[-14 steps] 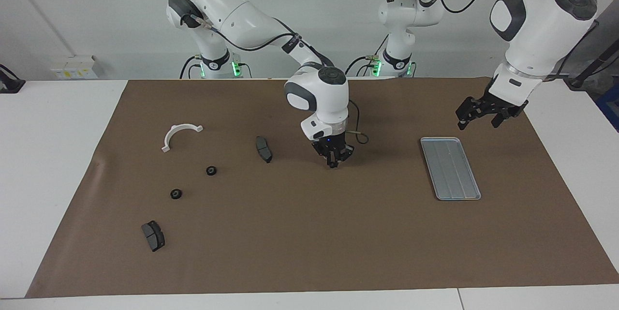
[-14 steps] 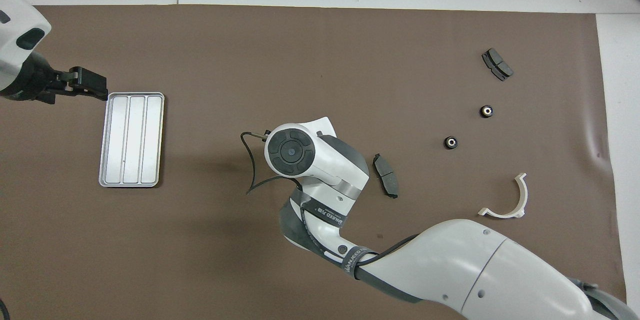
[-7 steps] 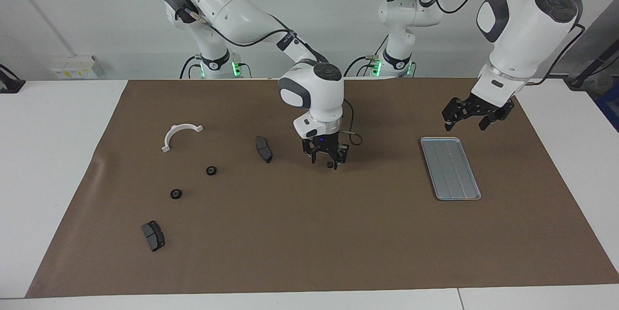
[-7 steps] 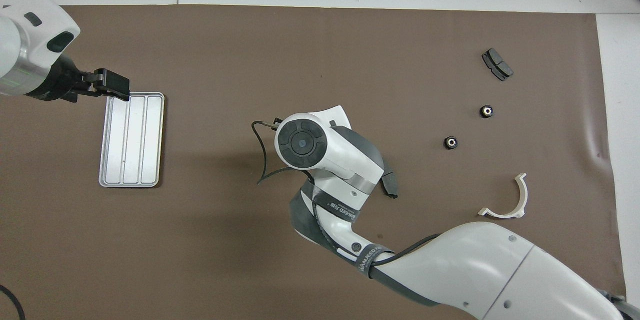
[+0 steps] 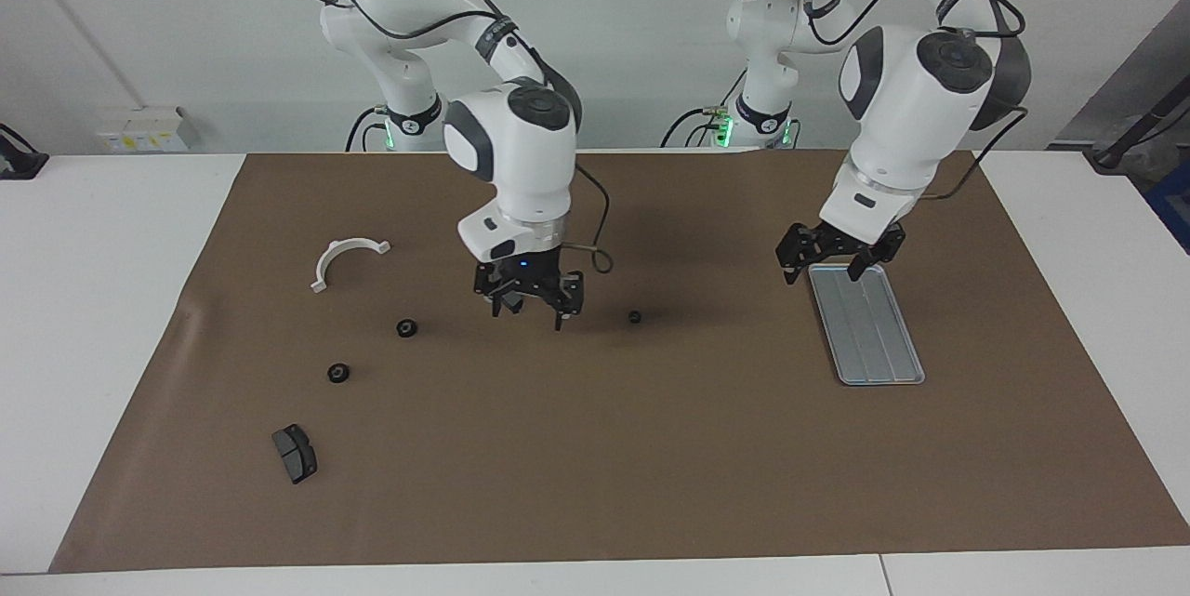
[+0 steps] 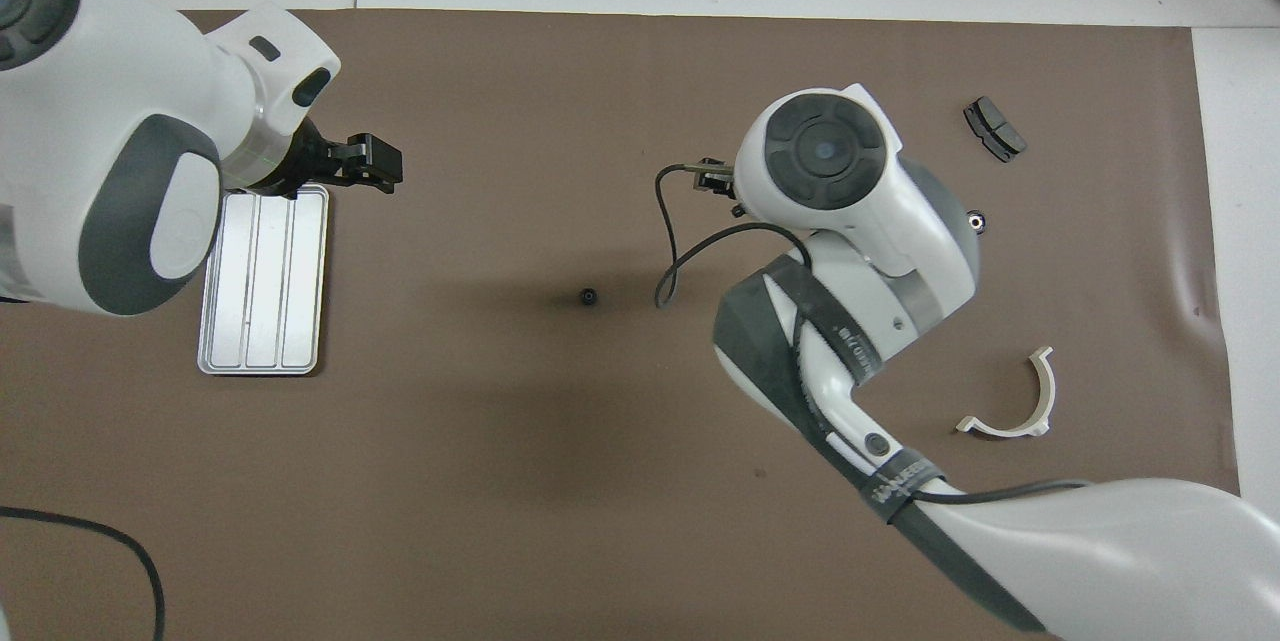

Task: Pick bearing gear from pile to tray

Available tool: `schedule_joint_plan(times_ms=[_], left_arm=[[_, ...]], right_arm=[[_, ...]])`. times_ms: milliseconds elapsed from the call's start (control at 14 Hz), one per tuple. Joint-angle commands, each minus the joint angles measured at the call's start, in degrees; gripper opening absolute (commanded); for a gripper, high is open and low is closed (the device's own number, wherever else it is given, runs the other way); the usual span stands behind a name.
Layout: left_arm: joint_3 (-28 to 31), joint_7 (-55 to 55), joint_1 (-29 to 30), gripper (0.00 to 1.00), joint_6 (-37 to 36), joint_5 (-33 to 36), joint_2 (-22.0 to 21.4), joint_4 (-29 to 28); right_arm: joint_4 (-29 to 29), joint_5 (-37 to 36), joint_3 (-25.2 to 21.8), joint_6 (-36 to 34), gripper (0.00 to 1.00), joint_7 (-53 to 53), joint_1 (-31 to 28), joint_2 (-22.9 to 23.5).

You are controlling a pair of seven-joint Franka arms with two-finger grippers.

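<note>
place: we read robotics lab
evidence: two white arms (image 5: 521,140) bolted at white table (image 5: 102,298), brown mat (image 5: 595,447), bare wall (image 5: 186,19), cabling

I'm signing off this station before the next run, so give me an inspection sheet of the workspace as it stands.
Surface: brown mat on a white table.
Job's things: one small black gear lies alone mid-mat, between the arms; two more gears, a brake pad and a white bracket toward the right arm's end; tray holds nothing.
Clutter: nothing seen.
Grippers: right gripper open, empty, above the mat; left gripper open, empty, near the tray's edge farthest from the robots.
Cables: black lead looping off the right wrist.
Surroundings: white wall; socket box.
</note>
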Motion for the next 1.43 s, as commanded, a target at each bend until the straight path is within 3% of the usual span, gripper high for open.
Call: schedule_joint_plan(times_ms=[0,214,357,571,857,1071,1357], left_arm=[[0.8,-1.2,-4.5,1.00,2.3,-0.5,2.5,0.1],[1.1,-9.3,-11.2,1.00,7.2,0.2,8.2,0.6],[1.1,-10.5,-13.5,1.00,10.7,0.3,11.1,0.2],[1.0,-13.5,-15.9,1.00,16.7,0.5,14.4,-0.9],[1.1,-14.9,-18.1,0.95,22.8,0.5,14.0,-8.0],[1.0,-16.9,-19.3,0.89,23.8,0.5,12.8,-11.4],[0.8,-18.5,-20.0,0.78,23.4,0.5,12.5,-11.8]], right_arm=[[-3.7,9.0,-8.7,-0.2,1.00,-19.1,-0.4,-4.0],[-9.2,16.4,-16.0,1.8,1.00,-39.6,-1.4,-5.9],[-13.6,22.5,-21.3,7.0,1.00,-53.9,-1.4,-5.7],[-15.7,25.0,-24.8,11.4,1.00,-67.5,-1.4,-3.6],[-16.6,25.0,-26.4,19.2,1.00,-74.9,-1.9,1.2],[-16.7,25.0,-26.4,20.0,1.00,-76.3,-2.5,2.8],[-18.1,25.0,-26.4,19.9,0.99,-77.2,-2.7,2.6]])
